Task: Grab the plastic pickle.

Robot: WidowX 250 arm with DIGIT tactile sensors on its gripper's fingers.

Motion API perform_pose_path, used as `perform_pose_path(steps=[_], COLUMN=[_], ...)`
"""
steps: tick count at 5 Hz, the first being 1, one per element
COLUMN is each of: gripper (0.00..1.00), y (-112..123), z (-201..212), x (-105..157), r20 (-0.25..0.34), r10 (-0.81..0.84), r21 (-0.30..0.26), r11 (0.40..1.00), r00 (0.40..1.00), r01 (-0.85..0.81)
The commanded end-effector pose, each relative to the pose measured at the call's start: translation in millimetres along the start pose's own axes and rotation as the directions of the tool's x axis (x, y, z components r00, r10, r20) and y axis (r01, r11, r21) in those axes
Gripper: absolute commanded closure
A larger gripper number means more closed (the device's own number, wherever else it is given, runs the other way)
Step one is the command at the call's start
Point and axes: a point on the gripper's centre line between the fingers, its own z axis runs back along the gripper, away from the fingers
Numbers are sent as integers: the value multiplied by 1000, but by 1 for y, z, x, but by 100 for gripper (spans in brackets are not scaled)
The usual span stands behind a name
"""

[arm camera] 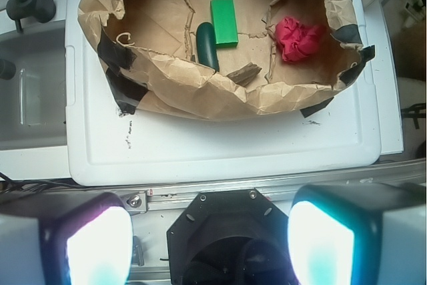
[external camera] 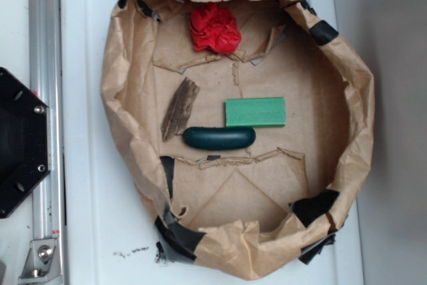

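Closest to the wrist camera, the claw (arm camera: 210, 245) hangs with its two glowing pale fingers (arm camera: 99, 248) spread wide apart and nothing between them, above the black hexagonal robot base (arm camera: 230, 231) and well short of the things. Beyond it lies the white plastic bench (arm camera: 220, 145), and on that a crumpled brown paper nest (external camera: 123, 91) patched at its rim with strips of black tape (external camera: 317, 206).

Inside the nest, near the middle, rests the dark green, glossy, sausage-shaped plastic pickle (external camera: 219, 138), lying flat on the paper. Just beside it along one long side is the lighter green flat rectangular block (external camera: 255, 112). At one end of the pickle, touching or nearly so, a rough brown bark-like wood piece (external camera: 180, 108) lies slanted. A crumpled red cloth wad (external camera: 213, 29) sits well apart, near the nest's wall.
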Motion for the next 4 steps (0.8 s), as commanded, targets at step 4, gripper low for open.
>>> perform_pose_path(steps=[4], gripper=[0], y=[26], z=[-101], x=[109], r20=[-36], r10=[97], r21=[-49], r11=[994], r00=[995], r01=[-99])
